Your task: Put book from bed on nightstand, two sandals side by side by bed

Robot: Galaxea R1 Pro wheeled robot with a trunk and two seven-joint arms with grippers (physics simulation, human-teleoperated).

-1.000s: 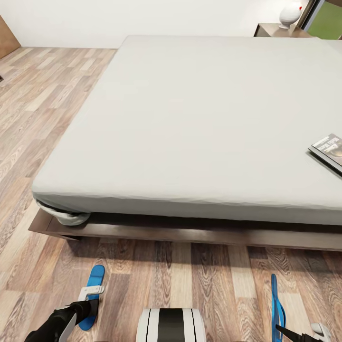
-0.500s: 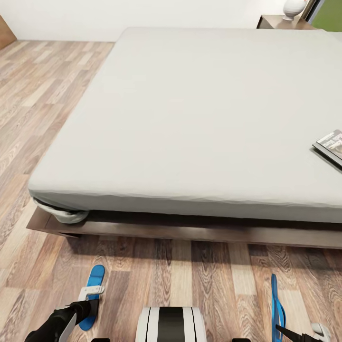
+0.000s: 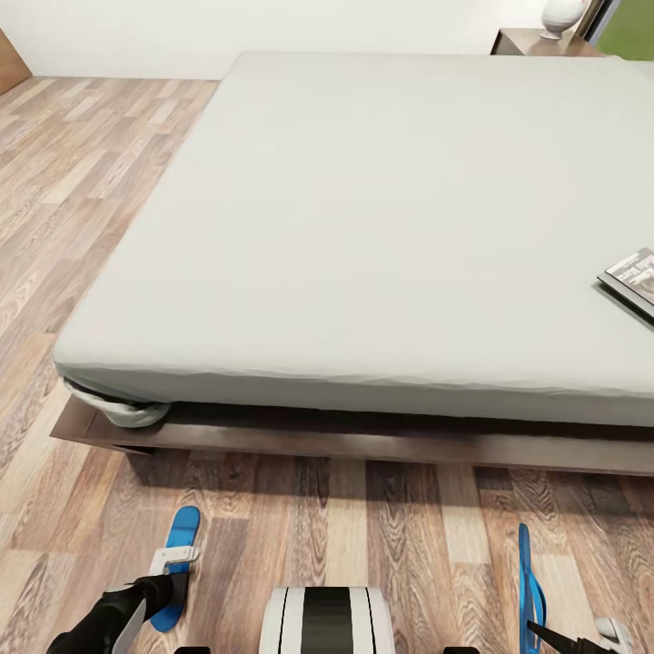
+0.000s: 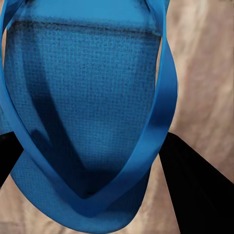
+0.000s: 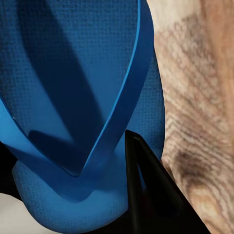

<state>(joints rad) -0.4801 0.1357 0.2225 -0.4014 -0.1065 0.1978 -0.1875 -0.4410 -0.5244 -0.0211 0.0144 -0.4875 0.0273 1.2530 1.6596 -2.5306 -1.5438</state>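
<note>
Now, left tool (image 3: 173,570): clamped on one blue sandal (image 3: 178,545), above the floor (image 3: 381,536).
Right tool (image 3: 581,641): clamped on the other sandal (image 3: 529,581).
Book (image 3: 634,277): lies on the bed (image 3: 381,227), near its right edge.

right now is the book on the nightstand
No, the book lies on the bed near its right edge, while the nightstand stands at the far corner.

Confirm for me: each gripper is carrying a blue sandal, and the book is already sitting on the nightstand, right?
Not quite. The head view shows the book lying on the bed, near its edge, not on the nightstand. The rest holds: each gripper carries a sandal, left and right.
</note>
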